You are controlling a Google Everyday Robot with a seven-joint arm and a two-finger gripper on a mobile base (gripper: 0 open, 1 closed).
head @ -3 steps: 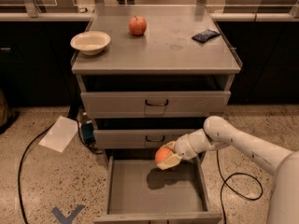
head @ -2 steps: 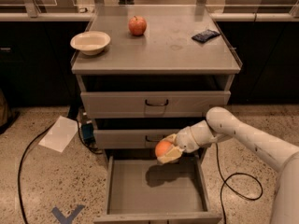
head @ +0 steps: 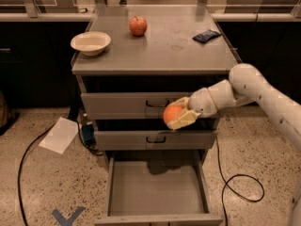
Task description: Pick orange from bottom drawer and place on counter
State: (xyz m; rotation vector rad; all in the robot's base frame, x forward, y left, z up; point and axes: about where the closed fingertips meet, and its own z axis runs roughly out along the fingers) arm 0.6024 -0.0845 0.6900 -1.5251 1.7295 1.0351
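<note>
the flat grey metal counter [head: 160,55] on top of the three-drawer cabinet [head: 117,139] is where the fruit has to end up. the deep grey metal bottom drawer [head: 155,189] stands pulled open and its flat floor shows nothing in it, so the picking part looks done. the white robot arm [head: 254,86] reaches in from the right. its gripper [head: 179,117] hangs in front of the two shut upper drawers [head: 117,105], above the open drawer and below the counter's front edge. the cream round bowl [head: 91,43], the red apple [head: 138,26] and the dark blue packet [head: 206,35] sit on the counter with bare surface between them. the pale fingers [head: 183,122] are clamped on the small round orange [head: 171,113], which is held in the air and touches no surface. what is left, by this reading, is to raise the orange over the front rim, set it on a bare patch of counter and let go.
</note>
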